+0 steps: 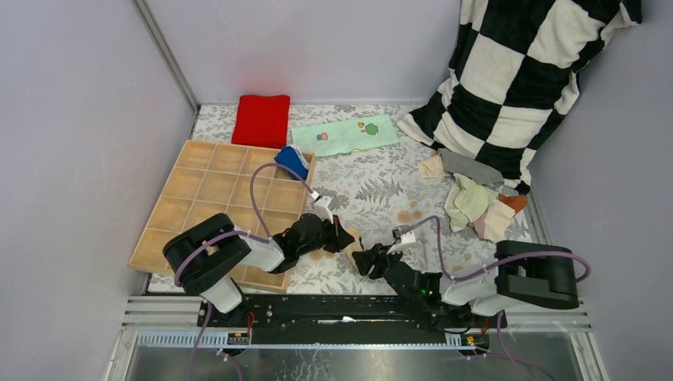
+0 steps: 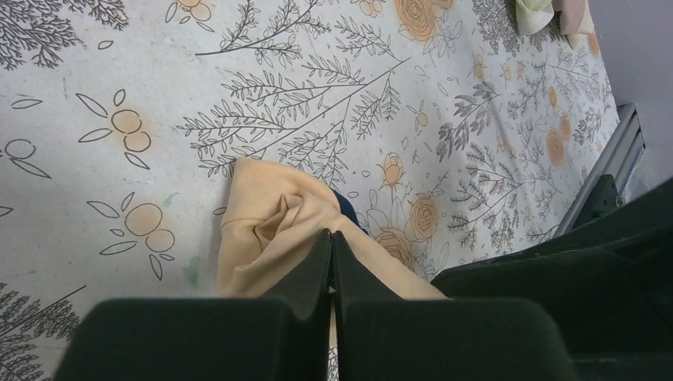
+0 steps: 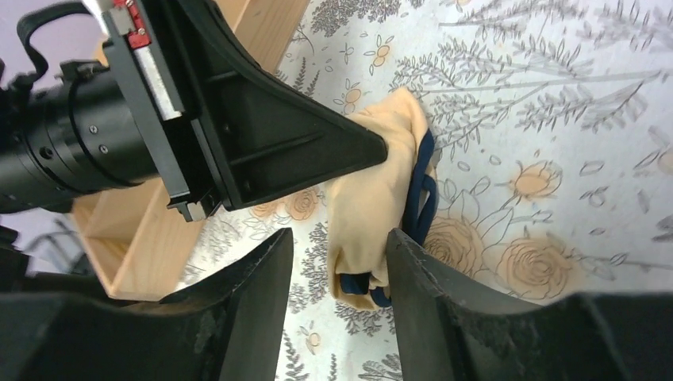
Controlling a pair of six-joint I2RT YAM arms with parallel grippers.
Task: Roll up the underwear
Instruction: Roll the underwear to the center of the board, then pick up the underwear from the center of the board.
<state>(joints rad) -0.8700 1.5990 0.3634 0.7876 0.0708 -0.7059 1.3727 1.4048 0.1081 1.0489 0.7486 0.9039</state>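
The tan underwear with dark blue trim (image 2: 270,230) lies bunched on the floral cloth near the front, between the two arms (image 1: 350,240). My left gripper (image 2: 331,236) is shut on its tan fabric, and a sliver of cloth shows between the jaws. My right gripper (image 3: 340,238) is open, and the end of the tan underwear (image 3: 373,190) sits between its fingers, against the right finger. The left gripper's tip (image 3: 373,151) presses the far end of that piece. A blue-and-white striped underwear (image 1: 290,161) sits rolled in the tray. Several other briefs lie in a pile (image 1: 476,202) at the right.
A wooden compartment tray (image 1: 198,194) stands at the left, close to the left arm. A red folded cloth (image 1: 261,119) and a mint printed cloth (image 1: 345,133) lie at the back. A black-and-white checked blanket lies draped at the back right.
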